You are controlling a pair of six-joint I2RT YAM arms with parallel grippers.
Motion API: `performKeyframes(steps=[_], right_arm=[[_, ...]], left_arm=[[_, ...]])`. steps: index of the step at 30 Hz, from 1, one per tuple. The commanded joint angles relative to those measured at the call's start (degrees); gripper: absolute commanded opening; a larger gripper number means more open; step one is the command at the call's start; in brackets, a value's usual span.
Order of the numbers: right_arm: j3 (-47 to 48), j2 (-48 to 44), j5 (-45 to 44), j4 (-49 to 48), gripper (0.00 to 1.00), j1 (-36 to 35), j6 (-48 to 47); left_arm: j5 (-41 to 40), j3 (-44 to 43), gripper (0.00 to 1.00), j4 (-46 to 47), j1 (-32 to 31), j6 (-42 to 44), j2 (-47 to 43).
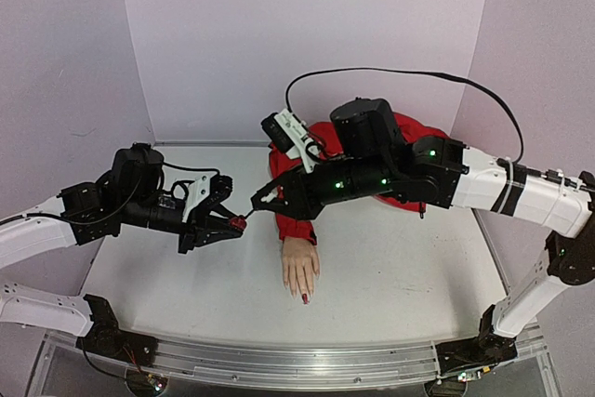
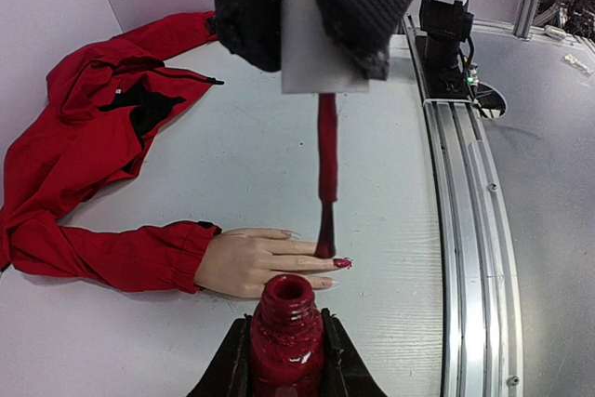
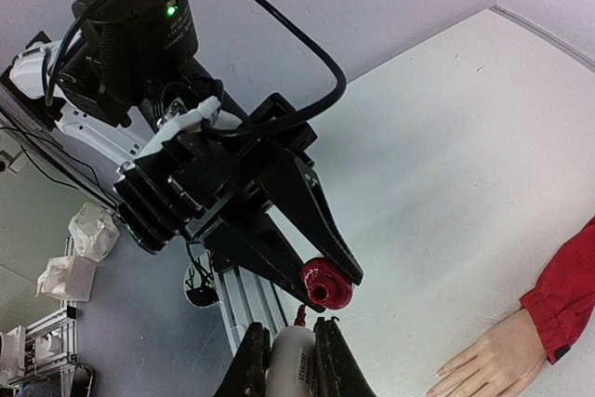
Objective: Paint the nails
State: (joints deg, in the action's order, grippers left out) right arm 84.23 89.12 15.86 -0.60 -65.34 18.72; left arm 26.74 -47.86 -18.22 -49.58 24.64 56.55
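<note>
A pale mannequin hand (image 1: 299, 269) in a red sleeve (image 2: 112, 256) lies flat on the white table. One of the nails (image 2: 342, 263) is dark red, while another beside it (image 2: 326, 282) is still natural pink. My left gripper (image 2: 285, 327) is shut on the open dark-red polish bottle (image 2: 286, 323), held above the table left of the hand. My right gripper (image 3: 288, 330) is shut on the white cap (image 3: 296, 364). The cap's red brush (image 2: 326, 174) hangs with its tip just above the bottle's mouth (image 3: 325, 284).
The red jacket (image 1: 395, 137) lies bunched at the back of the table, partly under my right arm. An aluminium rail (image 1: 279, 360) runs along the near edge. Lilac walls (image 1: 307, 34) close in the back and both sides.
</note>
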Motion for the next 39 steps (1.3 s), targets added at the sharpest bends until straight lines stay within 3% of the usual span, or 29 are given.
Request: performKeyframes(steps=[1, 39], right_arm=[[2.9, 1.1, -0.9, -1.0, 0.0, -0.5, -0.3], [0.7, -0.1, -4.2, -2.8, 0.0, -1.5, -0.7]], left_arm=[[-0.4, -0.1, 0.0, 1.2, -0.4, 0.9, -0.5], [-0.7, -0.4, 0.0, 1.0, -1.3, 0.6, -0.6]])
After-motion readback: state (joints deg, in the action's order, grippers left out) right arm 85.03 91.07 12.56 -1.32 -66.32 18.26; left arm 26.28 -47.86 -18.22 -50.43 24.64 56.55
